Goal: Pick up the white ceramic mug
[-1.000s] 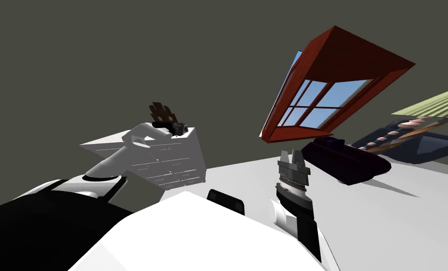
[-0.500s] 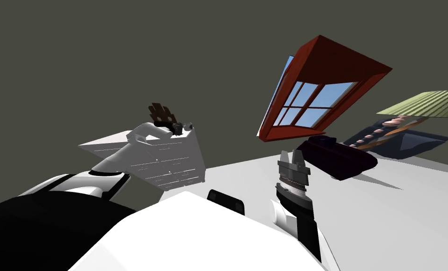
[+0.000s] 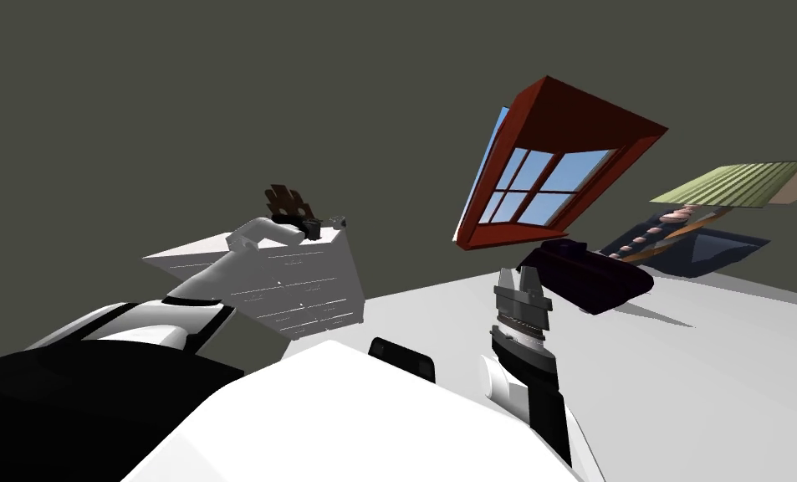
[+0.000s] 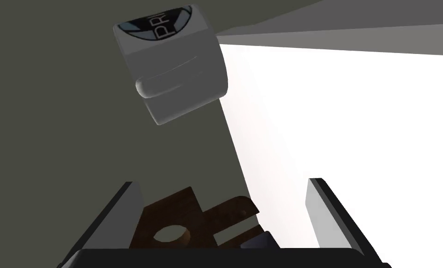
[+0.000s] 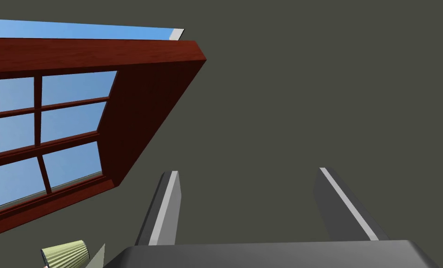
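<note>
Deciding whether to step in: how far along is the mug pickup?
Done: the left gripper is up at the top of the white dresser, facing the mug. In hand: nothing; its fingers stand open, the mug beyond their tips. Left: advance, close, lift. The right gripper hangs open, unused.

The right hand (image 3: 517, 276), at four o'clock, is showing pale fingers (image 3: 528, 283) on ribbed grey; the left forearm (image 3: 221, 272) is looking white, perhaps dark-cuffed.
</note>
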### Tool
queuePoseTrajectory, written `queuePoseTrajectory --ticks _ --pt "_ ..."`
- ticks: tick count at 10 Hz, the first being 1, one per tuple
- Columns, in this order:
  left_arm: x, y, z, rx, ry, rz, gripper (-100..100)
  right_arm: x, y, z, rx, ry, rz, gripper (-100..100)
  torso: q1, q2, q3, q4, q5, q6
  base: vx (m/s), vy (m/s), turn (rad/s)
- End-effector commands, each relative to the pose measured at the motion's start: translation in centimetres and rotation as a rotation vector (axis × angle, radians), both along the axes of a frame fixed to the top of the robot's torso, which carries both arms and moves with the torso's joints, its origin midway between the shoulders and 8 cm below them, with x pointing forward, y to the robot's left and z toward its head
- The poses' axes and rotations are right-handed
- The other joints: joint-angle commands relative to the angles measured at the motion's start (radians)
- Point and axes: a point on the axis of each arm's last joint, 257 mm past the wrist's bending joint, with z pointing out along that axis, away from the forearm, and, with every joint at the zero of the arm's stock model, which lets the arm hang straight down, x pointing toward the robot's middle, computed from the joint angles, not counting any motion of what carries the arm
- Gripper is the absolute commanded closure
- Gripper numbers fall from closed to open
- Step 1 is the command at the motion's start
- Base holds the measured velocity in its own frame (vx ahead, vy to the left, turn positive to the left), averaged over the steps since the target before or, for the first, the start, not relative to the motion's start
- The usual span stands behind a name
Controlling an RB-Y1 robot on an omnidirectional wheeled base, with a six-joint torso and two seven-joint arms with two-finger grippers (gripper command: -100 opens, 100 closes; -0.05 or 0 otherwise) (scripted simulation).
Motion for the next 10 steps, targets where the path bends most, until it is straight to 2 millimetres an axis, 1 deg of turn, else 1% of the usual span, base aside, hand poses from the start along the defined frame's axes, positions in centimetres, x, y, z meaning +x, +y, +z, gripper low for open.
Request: queuePoseTrajectory --ticks 1,2,3,6,7,8,9,10 --pt "1.5 -0.1 1.7 0.045 -0.015 -0.039 -100 0.0 0.0 0.0 0.000 0.000 0.000 0 0.000 0.000 0.000 0.000 0.000 0.000 -0.116 -0.065 -0.290" --pt "1.8 0.4 2.3 0.039 -0.036 -0.031 -100 0.0 0.0 0.0 0.000 0.000 0.000 0 -0.004 0.005 0.003 0.001 -0.001 0.002 -0.135 -0.067 -0.172" --pt "1.6 1.3 1.9 0.031 -0.033 -0.014 -100 0.0 0.0 0.0 0.000 0.000 0.000 0 -0.005 0.008 0.004 0.002 -0.001 0.000 -0.054 -0.037 0.022" --pt "0.3 4.5 -0.4 -0.004 0.004 0.057 -100 0.0 0.0 0.0 0.000 0.000 0.000 0 0.000 0.001 0.001 0.000 0.000 0.000 0.003 -0.004 0.009" --pt "1.9 4.0 2.1 0.051 -0.020 0.010 -100 0.0 0.0 0.0 0.000 0.000 0.000 0 0.000 0.000 0.000 0.000 0.000 0.000 -0.096 -0.066 -0.281" --pt "2.2 4.4 2.8 0.047 -0.044 0.016 -100 0.0 0.0 0.0 0.000 0.000 0.000 0 -0.004 0.005 0.002 0.001 -0.001 0.002 -0.126 -0.078 -0.186" --pt "2.1 5.0 2.6 0.044 -0.046 0.025 -100 0.0 0.0 0.0 0.000 0.000 0.000 0 -0.006 0.007 0.004 0.002 -0.002 0.000 -0.068 -0.047 0.018" --pt "1.6 6.0 1.9 0.032 -0.034 0.049 -100 0.0 0.0 0.0 0.000 0.000 0.000 0 -0.004 0.006 0.004 0.002 -0.001 0.000 -0.019 -0.018 0.037"
